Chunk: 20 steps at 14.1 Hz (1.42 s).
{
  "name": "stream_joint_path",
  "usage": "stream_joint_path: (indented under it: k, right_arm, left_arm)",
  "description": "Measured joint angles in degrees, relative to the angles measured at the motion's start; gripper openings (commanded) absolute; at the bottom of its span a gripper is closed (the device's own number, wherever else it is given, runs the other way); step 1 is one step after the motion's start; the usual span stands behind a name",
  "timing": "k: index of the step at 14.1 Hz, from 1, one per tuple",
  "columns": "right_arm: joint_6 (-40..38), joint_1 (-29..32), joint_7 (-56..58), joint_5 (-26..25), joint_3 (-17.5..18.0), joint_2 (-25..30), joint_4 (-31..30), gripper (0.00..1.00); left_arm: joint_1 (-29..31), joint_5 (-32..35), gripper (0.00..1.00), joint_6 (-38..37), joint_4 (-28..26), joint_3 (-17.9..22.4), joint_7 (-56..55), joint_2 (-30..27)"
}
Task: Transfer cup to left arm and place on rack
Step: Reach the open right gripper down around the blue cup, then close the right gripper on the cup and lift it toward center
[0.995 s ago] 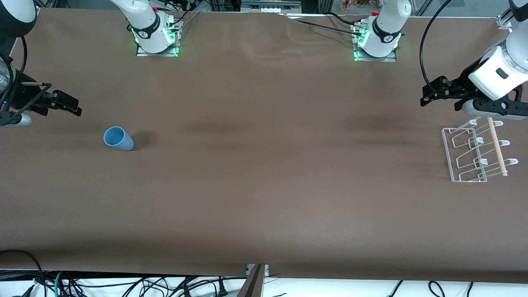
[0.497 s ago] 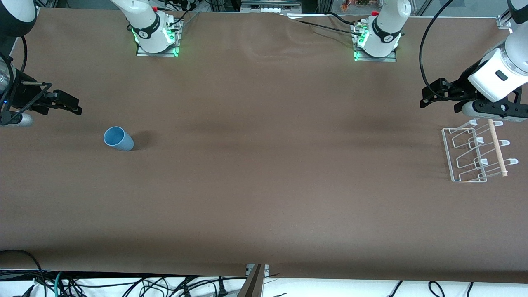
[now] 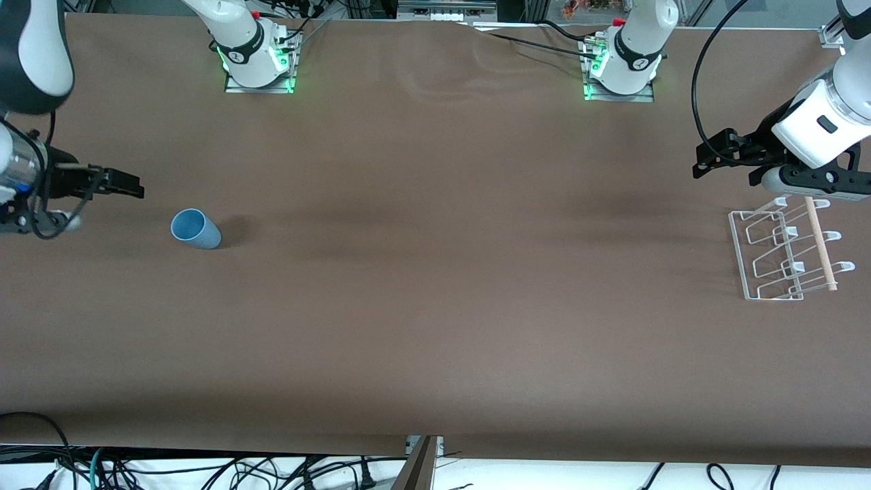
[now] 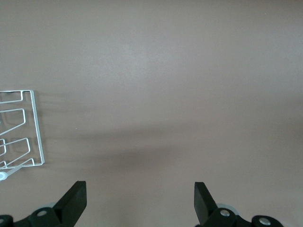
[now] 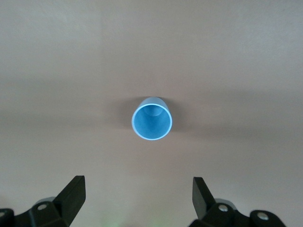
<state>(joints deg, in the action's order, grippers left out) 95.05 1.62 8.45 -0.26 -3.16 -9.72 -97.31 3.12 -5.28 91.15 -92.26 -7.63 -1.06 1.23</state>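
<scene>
The cup (image 3: 195, 229) stands upright on the brown table (image 3: 435, 306), its open mouth up, toward the right arm's end of the table and well apart from everything else; in the right wrist view the cup (image 5: 151, 118) shows as a light-blue ring with its inside empty, sitting between and ahead of the two fingers. The right claw (image 3: 126, 185) hangs in the air over the table near that same end, just beside the cup but not touching it, and the right wrist view shows the right claw (image 5: 137, 198) spread wide, its fingers (image 5: 71, 195) far apart with nothing between them. The rack (image 3: 782, 255) rests on the table toward the left arm's end, its pale wooden dowel (image 3: 818, 243) lying across the looped prongs. The left claw (image 3: 708, 160) hovers over the table just beside the rack, on the side nearer the robots' bases, and waits there; in the left wrist view the left claw (image 4: 140, 201) is likewise released and holds nothing, with a corner of the rack (image 4: 23, 127) visible on the table below it.
</scene>
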Motion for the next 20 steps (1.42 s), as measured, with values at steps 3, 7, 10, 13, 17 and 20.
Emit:
stream_joint_path:
  k: [3,7,10,13,17,20]
  right_arm:
    - [9.5,0.3,1.7,-1.8,-0.8,-2.6,-6.3,1.0]
    - [18.9,0.6,5.8,-2.3,-2.8,-6.0,-14.6,1.0]
    - [23.4,0.8,7.6,-2.3,-3.6,-10.0,-15.2,1.0]
    - [25.7,0.8,7.6,-2.3,-3.6,-11.8,-15.2,1.0]
    - [26.3,0.8,7.6,-2.3,-3.6,-12.3,-15.2,0.72]
    - [26.8,0.7,7.6,-2.3,-3.5,-14.1,-15.2,0.35]
  left_arm:
    - [0.0,0.0,1.0,0.0,0.0,0.0,0.0,0.0]
    - [0.0,0.0,1.0,0.0,0.0,0.0,0.0,0.0]
    - [0.0,0.0,1.0,0.0,-0.1,0.0,0.0,0.0]
    - [0.0,0.0,1.0,0.0,-0.1,0.0,0.0,0.0]
    - [0.0,0.0,1.0,0.0,-0.1,0.0,0.0,0.0]
    - [0.0,0.0,1.0,0.0,-0.1,0.0,0.0,0.0]
